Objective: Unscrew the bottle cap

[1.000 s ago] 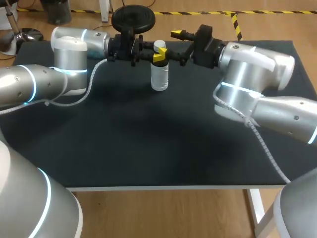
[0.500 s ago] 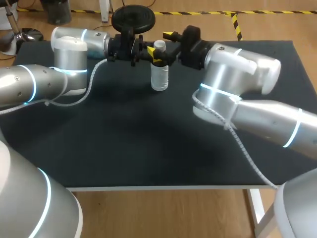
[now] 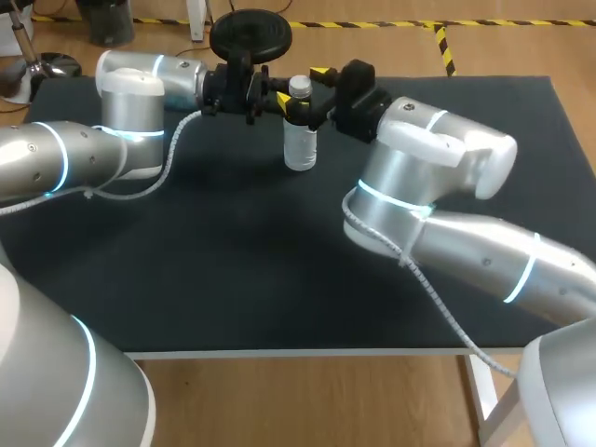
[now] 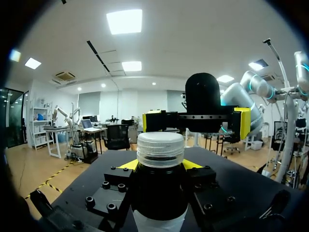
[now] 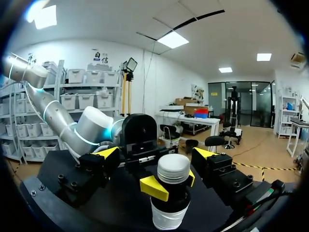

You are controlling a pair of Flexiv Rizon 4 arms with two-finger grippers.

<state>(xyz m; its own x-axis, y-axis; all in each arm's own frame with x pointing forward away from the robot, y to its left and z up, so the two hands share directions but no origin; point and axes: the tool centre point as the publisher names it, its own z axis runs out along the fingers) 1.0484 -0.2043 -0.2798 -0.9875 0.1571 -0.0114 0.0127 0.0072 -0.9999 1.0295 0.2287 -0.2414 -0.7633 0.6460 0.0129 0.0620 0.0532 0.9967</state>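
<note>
- left pincer (image 4: pixel 160 165): clamped on bottle (image 4: pixel 159 198) at the neck, just under cap (image 4: pixel 160 149). Yellow tips (image 4: pixel 126 165) press the neck from two sides.
- Same grip in right wrist view: the left's yellow tips sit against the neck, directly below the cap.
- right pincer (image 5: pixel 156 153): apart, wide. One finger on each side of the cap, gap on both sides, no contact. Its yellow tips (image 5: pixel 107 152) are approx level w/ the cap.
- Left wrist view agrees: the right's two tips stand just beyond the cap, spread wider than it.
- Cap: pale, ribbed, seated on the bottle.
- Bottle: upright, pale body, base on tabletop (image 3: pixel 233 242). Head view puts it at approx 12 o'clock on the tabletop, near the far edge.
- Head view, pincers vs. bottle: left one at the bottle's 9 o'clock, right one at its 3 o'clock, both at neck/cap height.
- left arm (image 3: pixel 84 154): enters fr. 9 o'clock, wrist lies along the far edge toward the bottle.
- right arm (image 3: pixel 447 205): enters fr. 4 o'clock, crosses the tabletop up to the bottle.
</note>
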